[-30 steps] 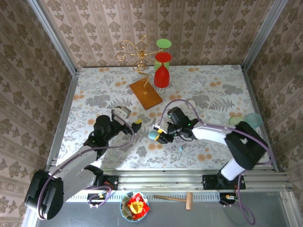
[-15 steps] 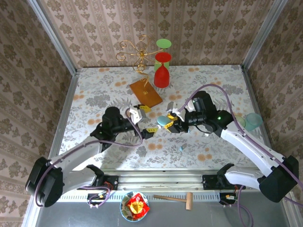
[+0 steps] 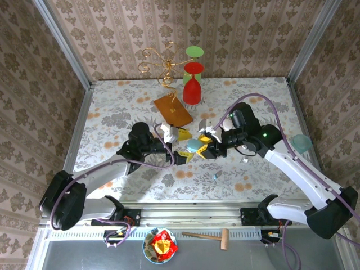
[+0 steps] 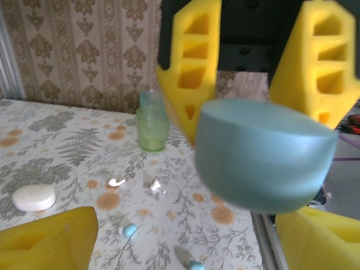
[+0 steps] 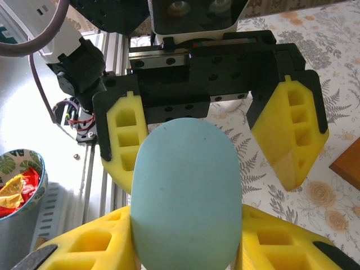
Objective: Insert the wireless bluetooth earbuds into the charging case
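Bright, even light is falling over the counter (image 3: 112,107), casting soft shadows. The near blue charging case (image 4: 261,154) is blurring in the left wrist view; glare is washing out the right wrist view's left side.

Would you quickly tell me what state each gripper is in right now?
Left gripper: open, holding nothing.
Right gripper: closed on the light blue charging case.

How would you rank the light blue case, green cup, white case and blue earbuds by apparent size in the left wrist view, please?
1. light blue case, though nearness to the camera inflates it
2. green cup
3. white case, nearly matching the cup
4. blue earbuds, both alike
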`<action>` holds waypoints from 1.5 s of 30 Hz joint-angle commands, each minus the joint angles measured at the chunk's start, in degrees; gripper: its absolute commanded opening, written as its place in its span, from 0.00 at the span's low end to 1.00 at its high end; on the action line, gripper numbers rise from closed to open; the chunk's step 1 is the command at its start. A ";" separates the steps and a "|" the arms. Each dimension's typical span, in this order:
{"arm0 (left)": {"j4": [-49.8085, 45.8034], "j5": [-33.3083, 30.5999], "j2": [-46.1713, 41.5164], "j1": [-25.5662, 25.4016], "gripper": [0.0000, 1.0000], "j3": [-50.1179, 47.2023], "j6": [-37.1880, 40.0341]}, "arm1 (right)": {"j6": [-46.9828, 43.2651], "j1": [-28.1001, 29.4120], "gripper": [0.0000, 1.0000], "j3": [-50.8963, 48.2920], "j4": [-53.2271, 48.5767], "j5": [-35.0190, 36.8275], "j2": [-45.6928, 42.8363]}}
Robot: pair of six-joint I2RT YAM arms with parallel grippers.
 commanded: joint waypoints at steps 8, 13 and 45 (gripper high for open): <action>6.34 5.84 0.99 -0.33 0.70 2.81 -5.81 | -1.23 -0.15 0.21 3.70 -2.11 -1.78 3.56; 7.28 6.00 1.03 -0.38 0.65 2.80 -6.21 | -0.73 -0.19 0.21 3.35 -1.66 -1.71 2.99; 3.41 5.07 -1.43 -0.33 0.59 2.49 -3.17 | -0.86 -0.20 0.20 1.94 0.38 -2.34 2.01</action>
